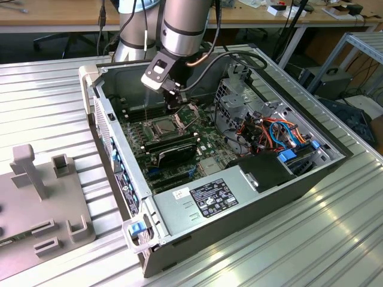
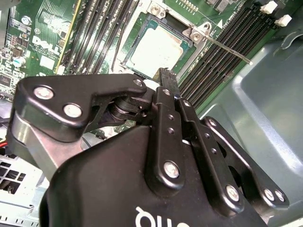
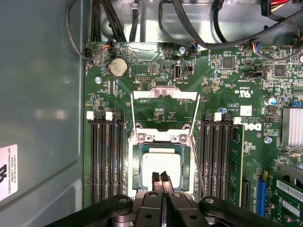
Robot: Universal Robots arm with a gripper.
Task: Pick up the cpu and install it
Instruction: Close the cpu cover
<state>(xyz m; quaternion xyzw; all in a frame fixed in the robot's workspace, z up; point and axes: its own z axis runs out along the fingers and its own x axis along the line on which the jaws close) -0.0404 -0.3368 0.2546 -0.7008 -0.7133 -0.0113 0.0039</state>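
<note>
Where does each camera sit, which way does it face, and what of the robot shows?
Exterior view: off the arm, looking down into the open grey computer case; the silver arm and black gripper show.
First wrist view: on the arm, facing the green motherboard squarely; shut fingertips show over the small silvery square cpu.
Second wrist view: on the arm, looking obliquely along the gripper's black linkage.
Both wrist views share the cpu in its socket.

Silver-grey tubular arm (image 1: 182,27), black cable (image 1: 239,57) looped alongside; pale camera box (image 1: 157,73) at the wrist. Gripper (image 2: 168,78): matt black linkage bars, round silver screw heads (image 2: 171,169), white lettering (image 2: 156,220) on the housing, slim black fingers (image 3: 155,177).
</note>
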